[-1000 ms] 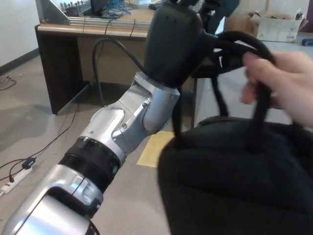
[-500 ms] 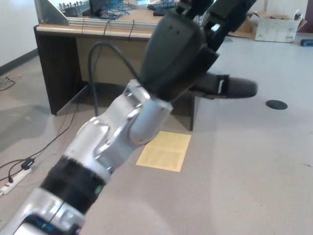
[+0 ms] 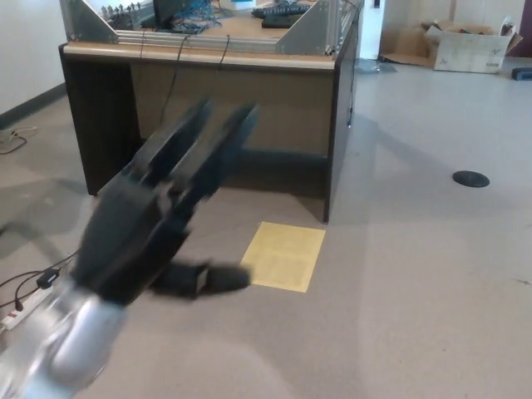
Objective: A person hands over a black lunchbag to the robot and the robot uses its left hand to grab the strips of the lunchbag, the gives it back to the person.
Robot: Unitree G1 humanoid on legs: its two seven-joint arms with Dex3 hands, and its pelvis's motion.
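Nearest the camera: left hand (image 3: 158, 224) blurred, fingers spread, holding nothing | right hand: out of view | lunchbag: nowhere visible, nor the person | beyond hand: yellow sheet (image 3: 283, 256) on floor, then desk (image 3: 208, 83) | handling guess: soft, light bag; hook its straps.

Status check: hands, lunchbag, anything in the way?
Left hand open, empty, fingers spread, motion-blurred. Right hand not in view. Lunchbag and person out of frame. Ahead: desk, yellow sheet on floor, nothing blocking.
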